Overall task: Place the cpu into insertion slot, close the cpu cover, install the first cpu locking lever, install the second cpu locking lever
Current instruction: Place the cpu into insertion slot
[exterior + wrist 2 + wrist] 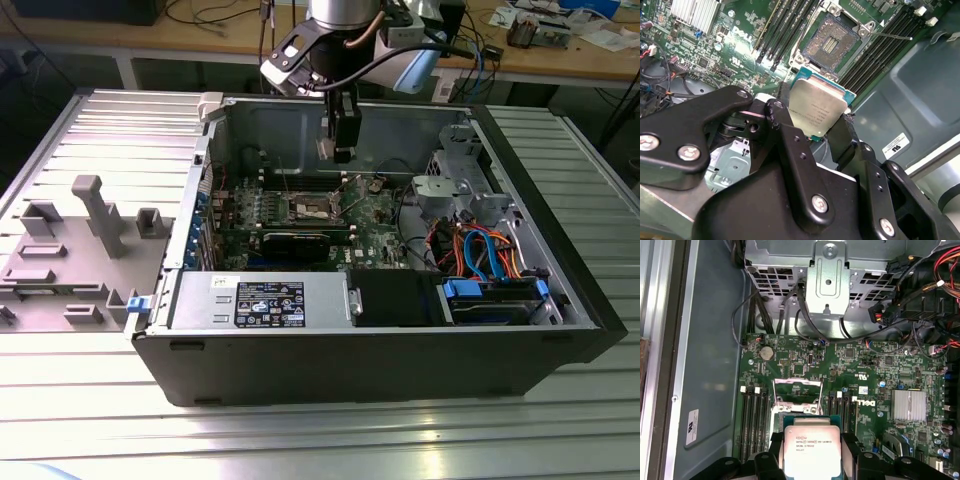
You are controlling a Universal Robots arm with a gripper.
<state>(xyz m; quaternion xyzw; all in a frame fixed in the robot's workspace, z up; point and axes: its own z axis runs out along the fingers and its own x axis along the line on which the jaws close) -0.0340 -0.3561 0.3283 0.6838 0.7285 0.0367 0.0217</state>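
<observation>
Gripping flat silver cpu (pixel 817 111) | jaws clamped | square insertion slot (pixel 832 42) seemingly uncovered

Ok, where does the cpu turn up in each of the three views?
Exterior view: too small to tell, at the tip of the hand over the motherboard.
Second wrist view: the cpu gripped in the hand, silver top showing.
First wrist view: the cpu held apart from the insertion slot.
Shared landmark: the insertion slot.

The black jaws hide one corner of the thin square silver-topped cpu (pixel 817 112) from me in the second wrist view; the first wrist view's edge crops it.
</observation>
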